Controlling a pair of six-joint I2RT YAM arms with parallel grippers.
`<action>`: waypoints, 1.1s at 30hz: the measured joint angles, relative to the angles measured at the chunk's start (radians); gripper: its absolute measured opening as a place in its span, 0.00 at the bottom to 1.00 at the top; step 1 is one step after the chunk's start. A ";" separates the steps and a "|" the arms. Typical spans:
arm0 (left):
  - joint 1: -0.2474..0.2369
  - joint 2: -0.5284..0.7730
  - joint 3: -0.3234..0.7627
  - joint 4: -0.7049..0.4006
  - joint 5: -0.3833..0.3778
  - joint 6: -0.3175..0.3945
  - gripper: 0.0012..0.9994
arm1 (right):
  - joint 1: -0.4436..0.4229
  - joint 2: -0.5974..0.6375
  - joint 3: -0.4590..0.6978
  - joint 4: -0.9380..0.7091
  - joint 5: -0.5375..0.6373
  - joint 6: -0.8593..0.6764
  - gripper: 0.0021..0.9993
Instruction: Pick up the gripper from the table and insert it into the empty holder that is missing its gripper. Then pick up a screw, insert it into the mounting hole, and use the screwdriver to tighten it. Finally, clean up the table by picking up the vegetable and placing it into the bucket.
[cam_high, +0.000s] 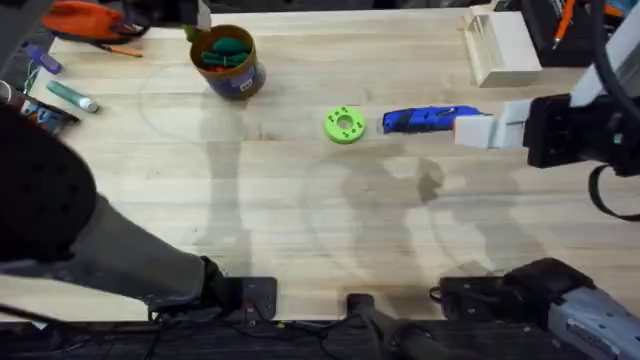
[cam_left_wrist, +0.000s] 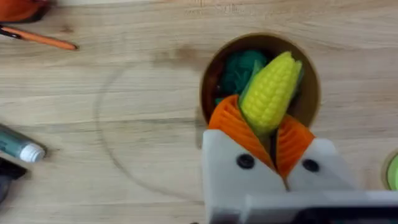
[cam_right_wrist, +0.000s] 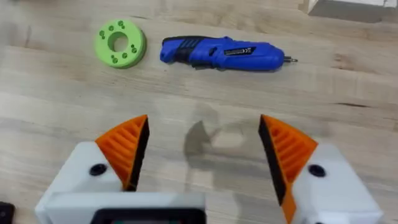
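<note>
Hovering over bucket, left tool pinches vegetable; right tool wide open, empty.

overhead cam looks down, wrist cams close, shared screwdriver

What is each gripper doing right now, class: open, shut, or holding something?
Left gripper: shut on the vegetable, above the bucket.
Right gripper: open, holding nothing.

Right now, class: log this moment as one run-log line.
left gripper: shut on toy corn over bucket | right gripper: open | screwdriver: on table
</note>
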 joint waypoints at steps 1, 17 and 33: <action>0.000 0.015 0.000 0.002 0.000 -0.002 0.03 | 0.000 0.000 0.000 0.000 0.000 0.000 0.99; 0.000 0.072 0.000 0.003 0.000 -0.007 0.19 | 0.000 0.000 0.000 0.000 0.000 0.000 0.99; 0.000 0.072 0.000 -0.009 0.000 -0.013 0.99 | 0.000 0.000 0.000 0.000 0.000 0.000 0.99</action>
